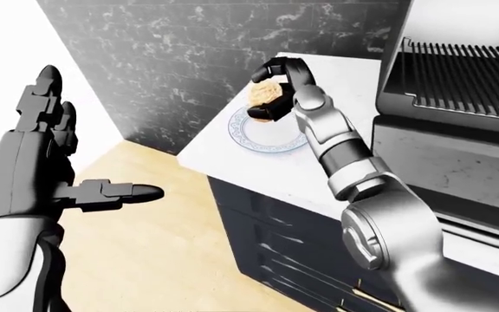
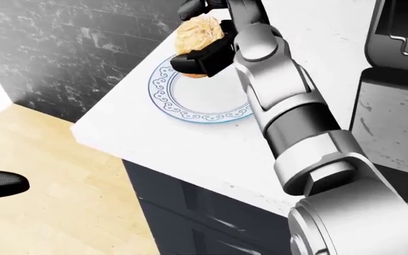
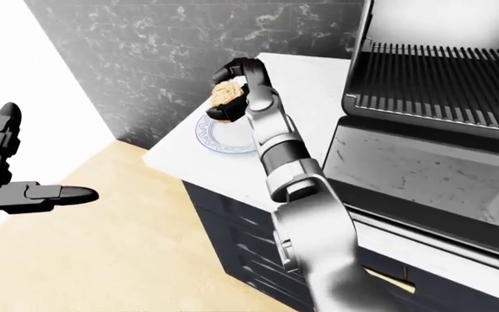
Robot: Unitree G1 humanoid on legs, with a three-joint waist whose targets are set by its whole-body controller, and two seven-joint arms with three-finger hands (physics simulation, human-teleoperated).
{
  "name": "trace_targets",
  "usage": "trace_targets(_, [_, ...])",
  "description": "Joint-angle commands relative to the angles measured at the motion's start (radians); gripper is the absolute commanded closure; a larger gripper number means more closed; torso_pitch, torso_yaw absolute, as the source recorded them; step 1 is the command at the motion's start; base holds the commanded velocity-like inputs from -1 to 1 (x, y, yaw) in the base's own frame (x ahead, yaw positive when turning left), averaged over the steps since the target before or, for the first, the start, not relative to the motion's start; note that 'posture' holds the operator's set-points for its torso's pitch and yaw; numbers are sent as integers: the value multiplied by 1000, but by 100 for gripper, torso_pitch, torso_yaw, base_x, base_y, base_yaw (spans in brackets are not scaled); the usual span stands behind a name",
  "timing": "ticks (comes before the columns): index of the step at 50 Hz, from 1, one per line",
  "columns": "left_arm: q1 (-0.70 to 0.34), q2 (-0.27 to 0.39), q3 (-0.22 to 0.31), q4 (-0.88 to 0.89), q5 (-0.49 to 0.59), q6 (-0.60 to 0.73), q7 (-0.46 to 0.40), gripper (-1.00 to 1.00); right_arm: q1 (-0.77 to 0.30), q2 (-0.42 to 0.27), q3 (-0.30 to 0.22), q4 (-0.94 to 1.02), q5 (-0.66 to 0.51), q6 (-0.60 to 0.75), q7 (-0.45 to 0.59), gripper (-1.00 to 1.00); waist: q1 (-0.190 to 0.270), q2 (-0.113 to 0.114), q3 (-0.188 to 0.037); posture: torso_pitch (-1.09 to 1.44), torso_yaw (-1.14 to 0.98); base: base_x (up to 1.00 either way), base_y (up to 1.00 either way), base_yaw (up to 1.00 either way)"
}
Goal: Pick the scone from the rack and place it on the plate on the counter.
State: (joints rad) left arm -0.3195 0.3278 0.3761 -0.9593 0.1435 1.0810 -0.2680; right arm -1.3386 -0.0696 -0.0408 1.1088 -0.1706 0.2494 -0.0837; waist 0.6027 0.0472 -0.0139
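We hold the scone (image 2: 198, 33) gripped in our right hand's (image 2: 207, 45) fingers above the plate (image 2: 200, 109) near the counter's (image 2: 154, 149) left corner, ready to lower it, left hand (image 1: 37, 162) open.

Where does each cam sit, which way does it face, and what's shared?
Head view: on the head, angled down at the plate; right hand holds the scone above it.
Left-eye view: head, looks ahead; open left hand, counter, grill rack.
Right-eye view: head, nearly the same scene, set a little to the right.
Shared: scone, plate, right arm.
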Motion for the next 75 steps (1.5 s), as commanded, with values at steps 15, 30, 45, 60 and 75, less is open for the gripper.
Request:
trace_targets(15, [-32,15,1,-4,15,-27,5,-100,-26,-23,-4,-26,-28,-37,-35,100,7,0,-27,0,52,0,0,0])
trace_targets(30, [-24,16,11,-13,17,-25,-1,-100,-17,-32,-6,29,-62,-62,-73,100,9,0,-30,0,52,0,0,0])
trace_targets(45, [-16,15,20,-31,19,-16,-8,-100,-2,-34,3,54,-115,-98,-98,100,11,0,-30,0,52,0,0,0])
trace_targets(60, [-24,26,31,-39,16,-1,-19,-100,-2,-28,3,69,-152,-117,-107,53,12,1,-31,0,52,0,0,0])
trace_targets(75, [2,26,63,-72,12,7,-35,-100,3,-18,7,75,-169,-129,-104,18,11,1,-30,0,52,0,0,0])
